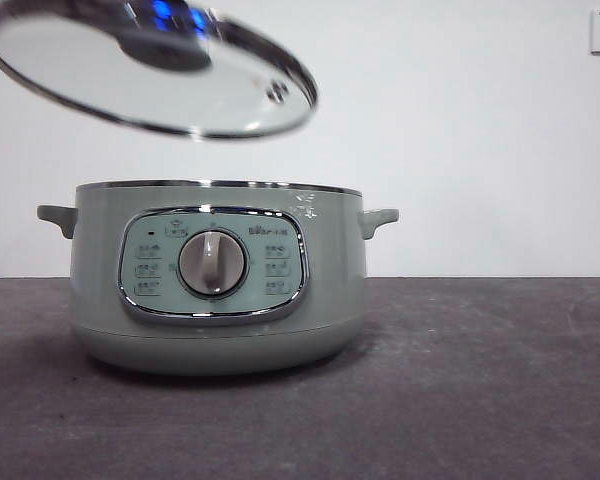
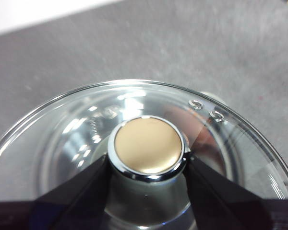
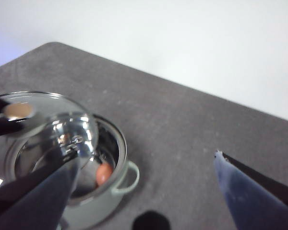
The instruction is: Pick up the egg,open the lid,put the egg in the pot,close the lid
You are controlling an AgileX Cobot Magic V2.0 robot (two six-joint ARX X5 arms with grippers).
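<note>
Already the egg (image 3: 104, 173) lies inside the pot (image 1: 220, 290), low against its inner wall on the side nearest one small handle, as the right wrist view shows. The lid (image 1: 150, 70) hangs in the air above the pot's left side, tilted, its right edge lower, well clear of the steel rim. The left end effector (image 2: 149, 165) is clenched on the lid's round knob (image 2: 148, 145), one black jaw pressed against each side of the chrome collar under the knob's cap.

I judge the lid to be stiff, fairly heavy for its size, and breakable: glass with a steel rim. The knob is the only sound place to hold it, and its smooth collar could let the lid swing or slip if the hold is loose. The egg is light and fragile; the pot is heavy and should sit firm on the grey bench (image 1: 480, 380).

The left arm reaches in from above, its wrist over the lid's centre. The right end effector (image 3: 144, 177) hovers high over the bench to the right of the pot, jaws spread wide and holding nothing.

What remains, as I read it, is levelling the lid and lowering it onto the rim.
</note>
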